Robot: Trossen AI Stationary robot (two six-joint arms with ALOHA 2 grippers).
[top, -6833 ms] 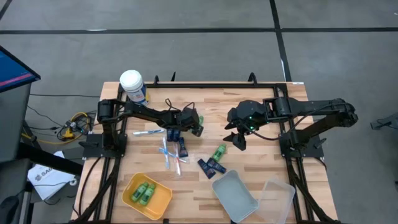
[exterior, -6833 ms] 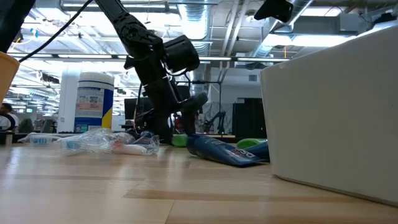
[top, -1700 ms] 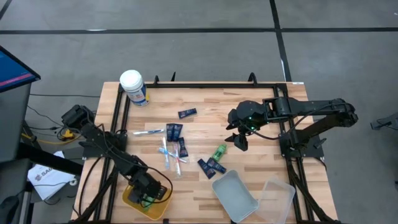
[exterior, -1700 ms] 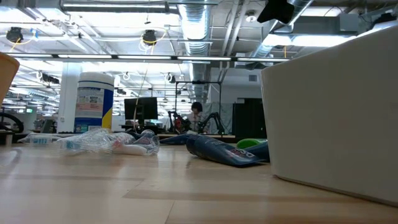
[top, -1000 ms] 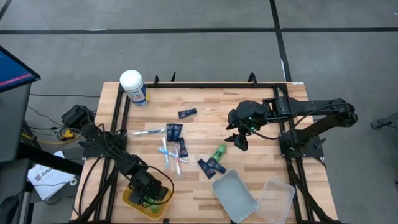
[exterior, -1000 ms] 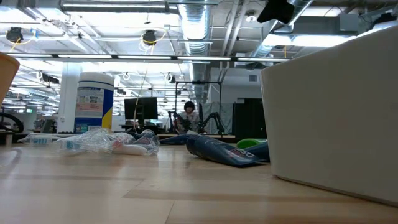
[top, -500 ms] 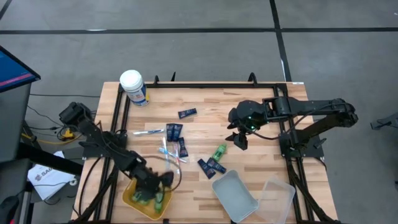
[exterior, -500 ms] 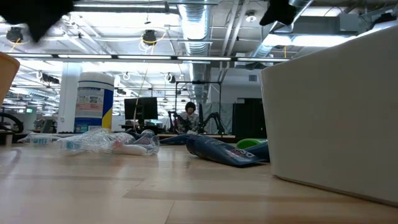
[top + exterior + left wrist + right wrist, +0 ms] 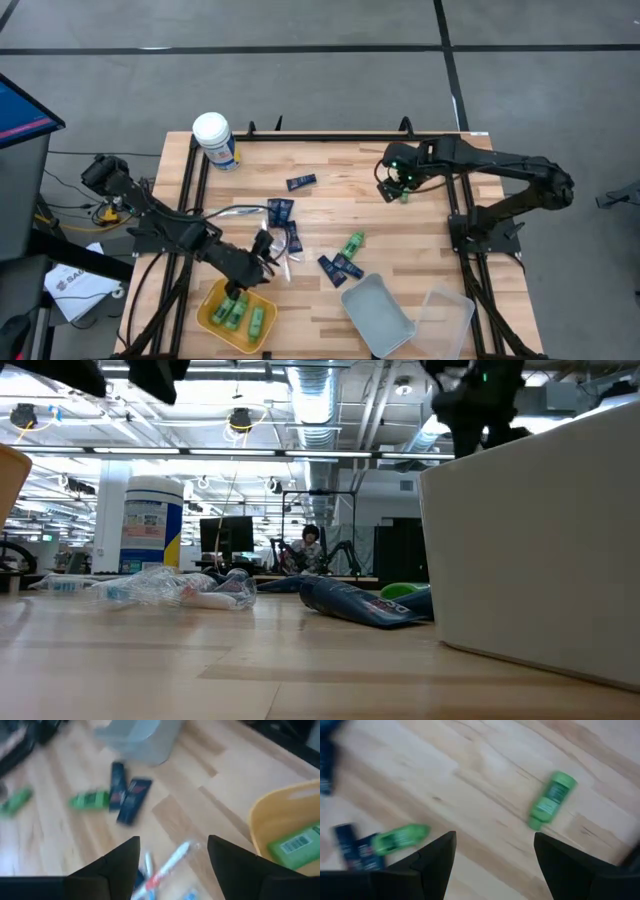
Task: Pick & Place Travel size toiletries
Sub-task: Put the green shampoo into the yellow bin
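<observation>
Three green bottles lie in the yellow bowl (image 9: 212, 310) at the near left, and one shows in the left wrist view (image 9: 295, 846). On the table lie toothbrush sticks (image 9: 270, 250), navy tubes (image 9: 340, 266) and a green bottle (image 9: 352, 244). A lone navy tube (image 9: 300, 182) lies farther back. My left gripper (image 9: 264, 247) is open and empty above the sticks (image 9: 167, 865). My right gripper (image 9: 393, 186) is open and empty above the far right of the table. Its wrist view shows two green bottles on the wood, one beside navy tubes (image 9: 400, 839) and one alone (image 9: 551, 800).
A white-lidded canister (image 9: 214, 139) stands at the far left corner. A grey tray (image 9: 378, 313) and its lid (image 9: 446, 318) lie at the near right; the tray's wall (image 9: 530, 540) fills the right of the low view. A person (image 9: 308, 548) sits far behind the table.
My left gripper has risen out of the yellow bowl and gone toward the table's far right, over the sticks. Three green bottles now show in the bowl. My right gripper has gone toward the table's far edge, away from the green bottle and the navy tubes.
</observation>
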